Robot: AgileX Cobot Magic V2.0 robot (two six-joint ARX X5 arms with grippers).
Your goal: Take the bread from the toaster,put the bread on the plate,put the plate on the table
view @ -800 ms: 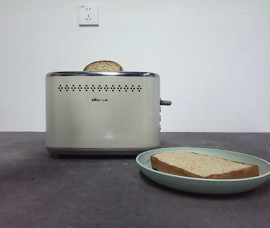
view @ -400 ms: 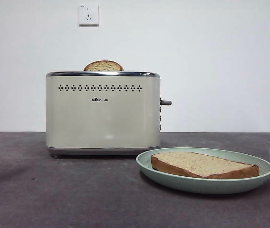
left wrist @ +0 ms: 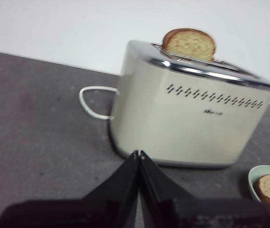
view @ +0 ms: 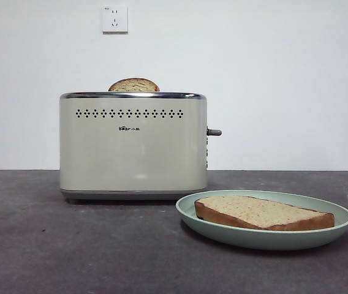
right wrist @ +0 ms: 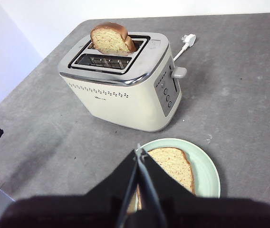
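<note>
The bread (view: 260, 212) lies flat on the pale green plate (view: 266, 239), which rests on the dark table (view: 70, 251) in front of and to the right of the cream toaster (view: 133, 147). A second slice (view: 133, 85) pokes its domed top out of the toaster. No arm shows in the front view. My left gripper (left wrist: 139, 153) is shut and empty, held off the toaster's (left wrist: 187, 118) long side. High above the plate (right wrist: 206, 175) and bread (right wrist: 173, 164), my right gripper (right wrist: 139, 149) is shut on nothing.
A white power cable (left wrist: 90, 102) loops out behind the toaster and ends in a plug (right wrist: 188, 40) lying on the table. A wall socket (view: 114, 19) sits on the white wall behind. The table's edge runs along the left in the right wrist view.
</note>
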